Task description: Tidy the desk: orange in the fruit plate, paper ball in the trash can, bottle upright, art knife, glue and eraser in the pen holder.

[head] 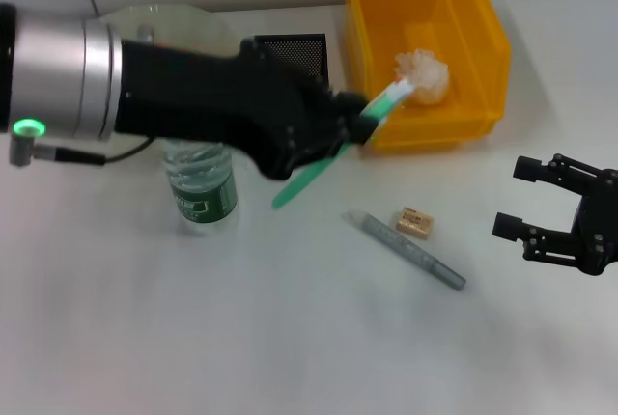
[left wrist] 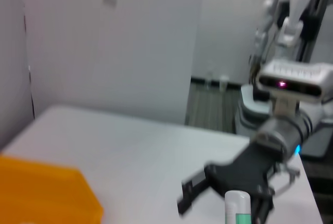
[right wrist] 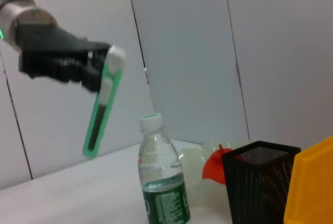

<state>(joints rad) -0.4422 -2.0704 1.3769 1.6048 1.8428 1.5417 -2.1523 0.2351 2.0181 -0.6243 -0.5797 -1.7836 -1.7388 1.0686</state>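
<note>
Holding art knife, paper ball in trash can (head: 483,58)

Head view: bright, even overhead light; white desk (head: 193,338) near washed out, shadows faint and soft. Left arm (head: 145,96) close to lens, edges soft; metal sleeve shows pale sheen, green indicator glows. Art knife (head: 338,150) smeared by motion blur. Paper ball (head: 425,75) slightly overexposed inside trash can (head: 473,10). Left wrist view: blurred throughout, right gripper (left wrist: 208,190) fuzzy. Right wrist view: dimmer, greyer; bottle (right wrist: 161,182) fairly crisp, pen holder (right wrist: 260,187) mesh readable.
</note>
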